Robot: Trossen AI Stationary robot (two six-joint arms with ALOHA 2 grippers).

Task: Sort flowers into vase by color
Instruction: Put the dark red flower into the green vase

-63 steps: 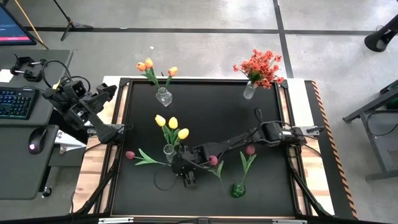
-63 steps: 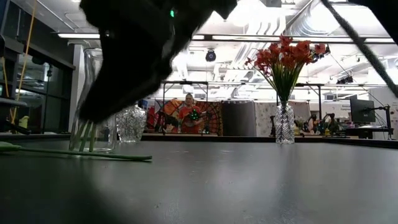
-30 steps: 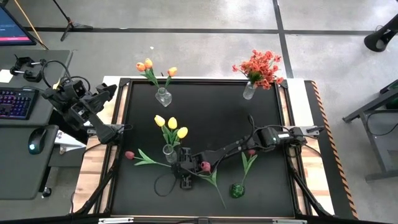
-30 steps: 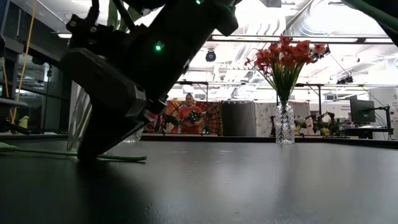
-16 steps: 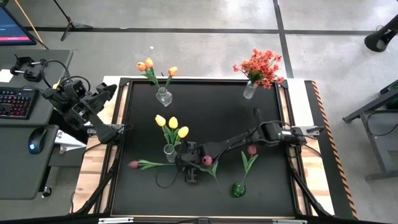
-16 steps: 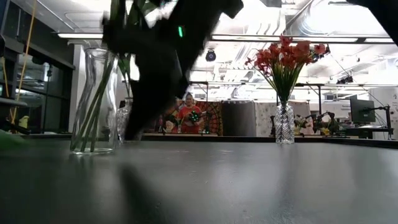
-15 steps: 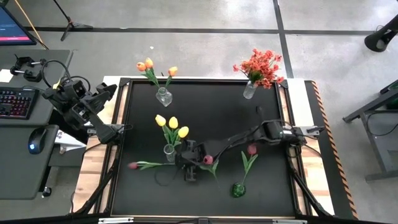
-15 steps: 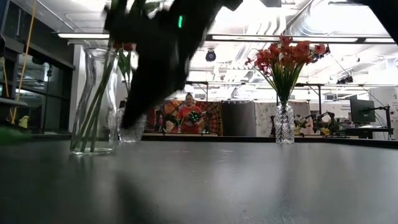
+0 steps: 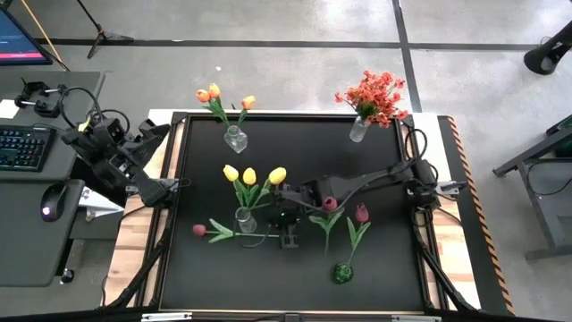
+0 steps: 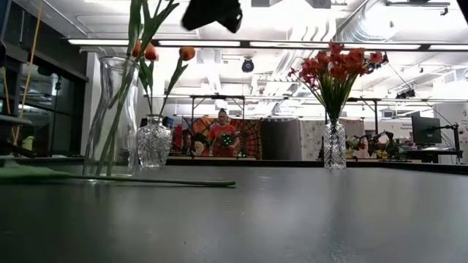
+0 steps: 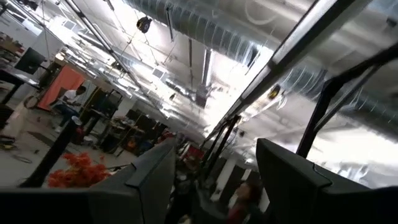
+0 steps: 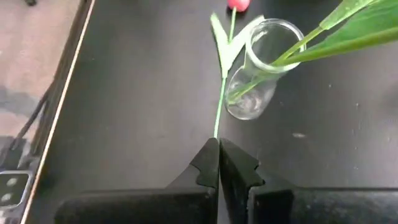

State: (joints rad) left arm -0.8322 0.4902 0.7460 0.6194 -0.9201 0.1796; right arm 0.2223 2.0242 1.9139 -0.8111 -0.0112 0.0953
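My right gripper (image 9: 288, 234) hangs shut above the table's middle, empty (image 12: 219, 146), and shows at the top of the low view (image 10: 212, 13). Below it a pink tulip (image 9: 198, 230) lies flat on the table, and its stem end (image 12: 214, 134) (image 10: 232, 184) reaches under the gripper. A second pink tulip (image 9: 329, 204) shows against the near side of the right arm; whether it rests on the arm, I cannot tell. A third pink tulip (image 9: 361, 213) has its stem at the green vase (image 9: 341, 273). My left gripper (image 11: 214, 146) waits open past the table's left edge, pointing upward.
A clear vase (image 9: 243, 219) with yellow tulips (image 9: 248, 176) stands just left of the right gripper. A vase with orange tulips (image 9: 235, 139) stands at the far left, and one with red-orange sprays (image 9: 358, 130) at the far right. People show in the room beyond the table.
My right gripper has risen from the table and drawn back toward the right and far side. The left pink tulip has slid along the table toward the right and lies flat. The second pink tulip's head has moved right and farther with the arm. One yellow tulip has swung right.
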